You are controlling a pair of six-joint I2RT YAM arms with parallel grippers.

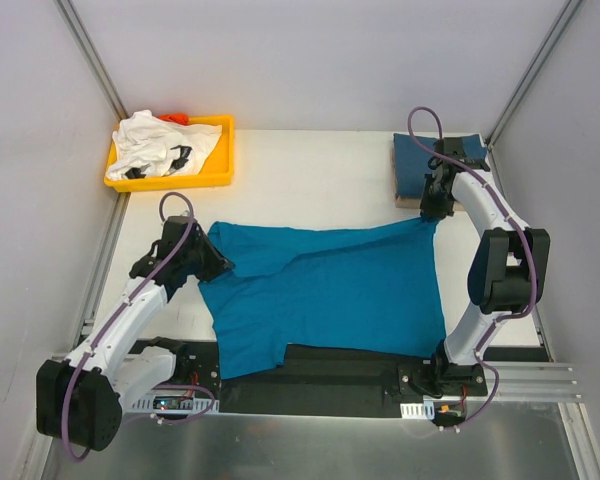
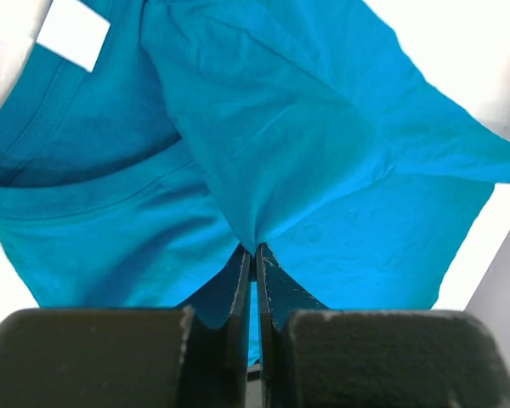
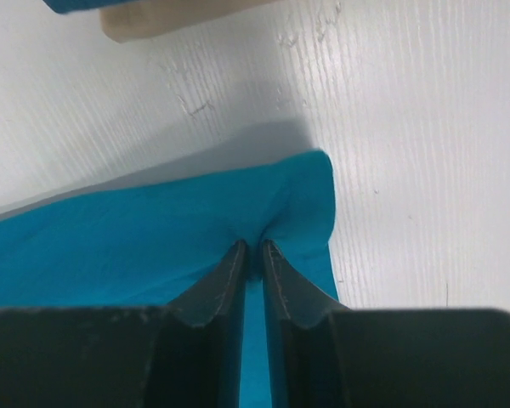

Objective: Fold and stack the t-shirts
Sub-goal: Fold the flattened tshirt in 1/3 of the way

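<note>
Closest to the lens, the left claw (image 2: 253, 252) is clamped tight on a pinch of the teal shirt (image 2: 323, 127) just below its collar (image 2: 85, 191). The right claw (image 3: 253, 246) is all but closed on the shirt's far corner, with only a thin pucker of cloth between its tips.

The shirt lies spread but rumpled across the middle of the counter (image 1: 310, 170). Its near hem reaches the black rail (image 1: 340, 365) by the arm bases.

That thin right-hand bite looks like the weak point. If the arms pull apart or lift, the corner could slip out and the shirt would sag from one side. The near hem might catch on the rail during a drag.

The right claw also works just beside the folded dark blue shirt (image 1: 420, 165), so a careless swing could knock it askew. A white shirt (image 1: 160, 145) waits in the yellow tray (image 1: 220, 150), well apart.
</note>
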